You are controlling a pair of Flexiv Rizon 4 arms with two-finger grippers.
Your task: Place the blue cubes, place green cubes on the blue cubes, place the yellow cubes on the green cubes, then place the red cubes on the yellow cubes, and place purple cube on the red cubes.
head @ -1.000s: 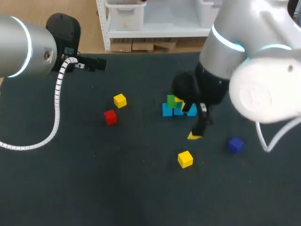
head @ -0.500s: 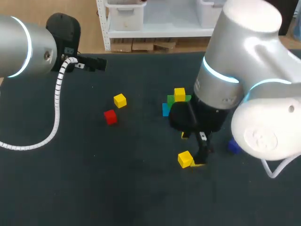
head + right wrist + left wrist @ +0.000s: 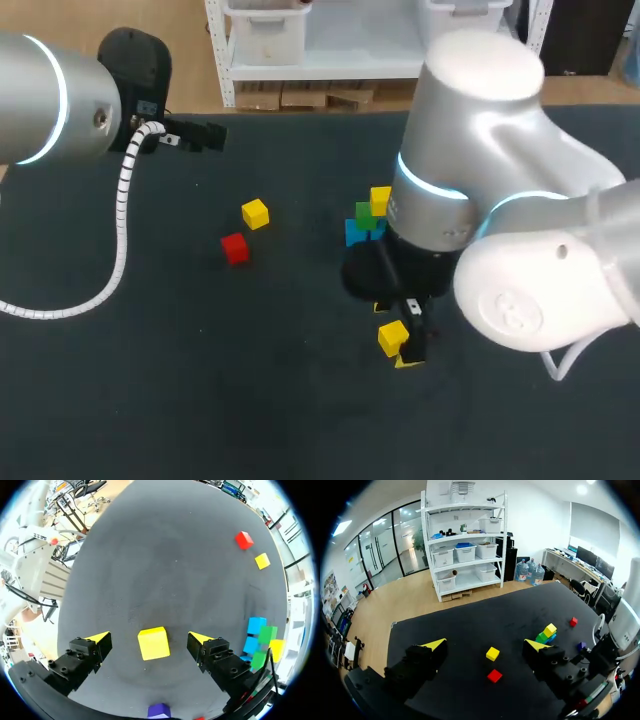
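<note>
Straddling a loose yellow cube (image 3: pixel 153 643) on the dark table (image 3: pixel 150 400), the right gripper (image 3: pixel 149 639) holds its yellow-tipped fingers wide apart; the cube sits squarely between them, with a strip of bare table on either side, and neither finger touches it. In the head view the right arm (image 3: pixel 470 200) comes in from the right and hangs over the middle of the table, hiding much of the surface beneath it; the cube shows at its near edge. Just beyond, on the far side, stands the stack (image 3: pixel 366 216): blue cubes (image 3: pixel 257 625) at the base, green cubes (image 3: pixel 267 633) on them and a top yellow cube (image 3: pixel 276 648) above. A purple cube (image 3: pixel 159 711) lies on the table behind the right gripper's fingers; a second red cube (image 3: pixel 573 621) lies to the right of the stack. To the left of the stack, well apart from it, a second yellow cube (image 3: pixel 255 213) and a red cube (image 3: pixel 235 248) rest near each other on the table. The left arm (image 3: pixel 50 95) is at the far left corner; the left gripper (image 3: pixel 485 645) has its fingers spread wide, gripping none of the cubes; the red and second yellow cubes lie ahead of it, well apart.
</note>
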